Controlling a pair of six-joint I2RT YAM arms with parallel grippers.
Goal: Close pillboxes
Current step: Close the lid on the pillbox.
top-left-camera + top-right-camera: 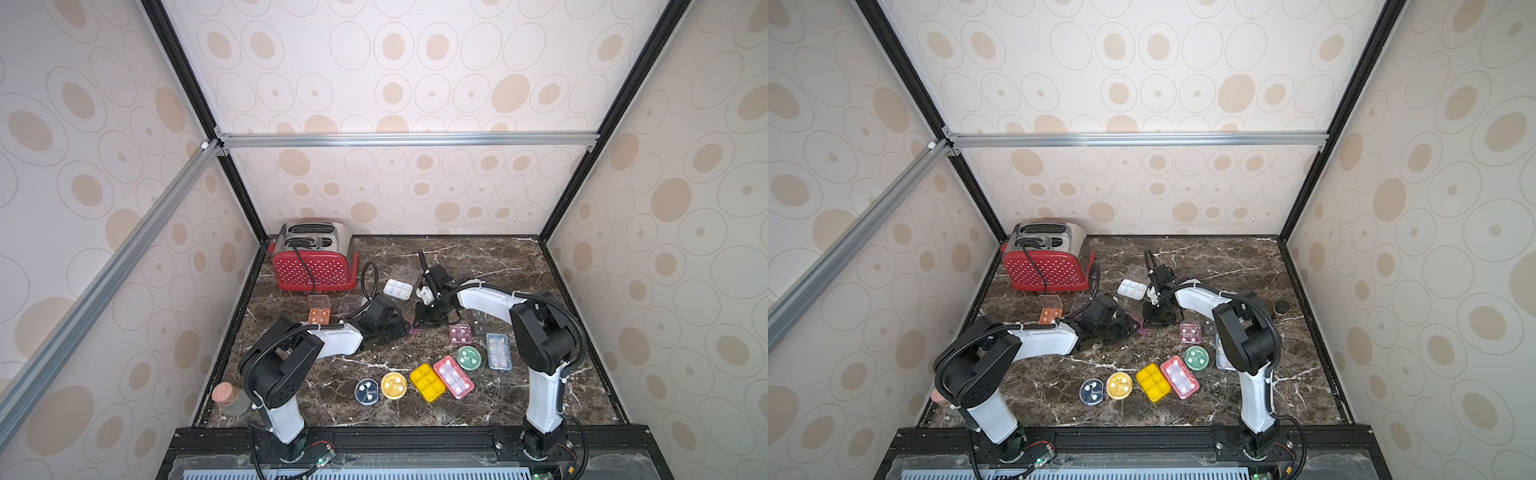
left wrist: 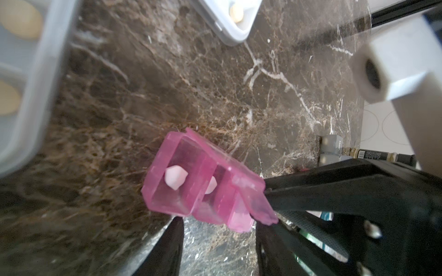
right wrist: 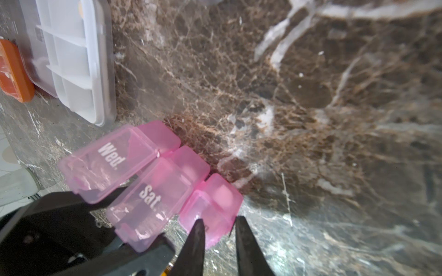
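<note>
- Pink pillbox [image 3: 189,167] lies flat at mid-table [image 1: 498,270], between the two grippers. Both top views show only a pink sliver of it there.
- Long axis: the row of cells points at the right gripper [image 3: 220,227], which sits at the row's end. The left gripper [image 2: 217,229] comes at the row from the side, across it.
- The Wed. lid [image 3: 110,157] and Sat. lid [image 3: 150,198] lie open, folded out toward the left gripper's side. In the left wrist view two open cells each show a white pill [image 2: 174,178].
- The end lid [image 3: 205,215] is right under the right gripper's tips, so the right arm is the nearer one for it. It looks part raised, but the angle is hard to read.
- Right gripper: the fingers [image 3: 198,239] stand a narrow gap apart, with one tip on the end lid. I cannot tell whether it is pressing or pinching.
- Left gripper: the fingers [image 2: 172,243] are part spread on either side of the Sat. cell, at the box. It looks like a steadying clamp, but I cannot tell if the hold is firm.
- Pose: both arms reach in to mid-table with forearms converging and wrists pitched down. The two sets of tips are close together.
- Judgement: the end lid goes first, pushed by the right tip. The Sat. lid lies between the left fingers, so the left must give way before that one can fold over.
</note>
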